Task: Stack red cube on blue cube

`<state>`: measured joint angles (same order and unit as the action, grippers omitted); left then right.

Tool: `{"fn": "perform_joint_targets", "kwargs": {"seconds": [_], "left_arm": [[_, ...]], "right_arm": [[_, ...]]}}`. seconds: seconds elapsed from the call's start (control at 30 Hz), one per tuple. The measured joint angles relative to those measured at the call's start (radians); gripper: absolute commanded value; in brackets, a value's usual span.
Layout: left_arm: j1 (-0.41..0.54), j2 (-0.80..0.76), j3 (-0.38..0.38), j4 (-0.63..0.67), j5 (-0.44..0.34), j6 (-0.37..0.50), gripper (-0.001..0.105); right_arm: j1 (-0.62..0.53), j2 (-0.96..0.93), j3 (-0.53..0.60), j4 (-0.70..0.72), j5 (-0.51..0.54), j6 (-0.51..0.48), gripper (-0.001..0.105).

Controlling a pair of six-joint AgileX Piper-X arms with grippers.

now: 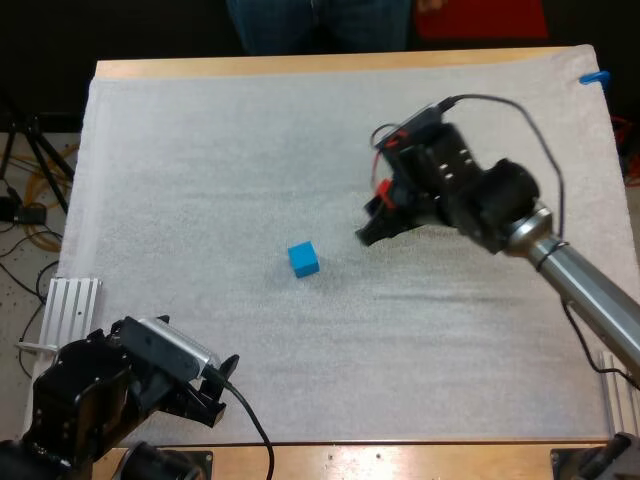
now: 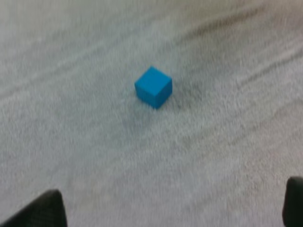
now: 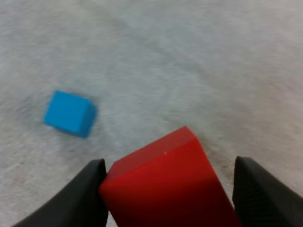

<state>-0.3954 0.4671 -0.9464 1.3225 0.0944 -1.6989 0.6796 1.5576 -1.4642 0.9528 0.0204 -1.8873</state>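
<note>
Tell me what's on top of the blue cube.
Nothing: the blue cube shows a bare top face. The red cube is apart from it, clamped in the right gripper. The patch of mat under the blue cube is hidden by the cube.

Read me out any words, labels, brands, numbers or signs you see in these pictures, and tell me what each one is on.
None can be read. The blue cube, the red cube held in the right gripper and the white mat are all plain, with no print or marks on them.
</note>
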Motion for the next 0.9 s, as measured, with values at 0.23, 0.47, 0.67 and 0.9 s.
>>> {"fn": "perform_joint_targets", "kwargs": {"seconds": [0.23,0.47,0.67,0.9], "left_arm": [[0.0,0.001,0.0,0.0,-0.001,-0.014,0.087],[0.0,0.001,0.0,0.0,-0.001,-0.013,0.087],[0.0,0.001,0.0,0.0,-0.001,-0.013,0.087],[0.0,0.001,0.0,0.0,-0.001,-0.013,0.087]], "right_arm": [[0.079,0.09,-0.061,0.0,0.001,0.002,0.025],[0.112,0.209,-0.166,0.0,-0.002,0.002,0.025],[0.124,0.277,-0.195,-0.004,-0.026,-0.006,0.025],[0.182,0.34,-0.195,-0.045,-0.031,-0.019,0.025]]}}
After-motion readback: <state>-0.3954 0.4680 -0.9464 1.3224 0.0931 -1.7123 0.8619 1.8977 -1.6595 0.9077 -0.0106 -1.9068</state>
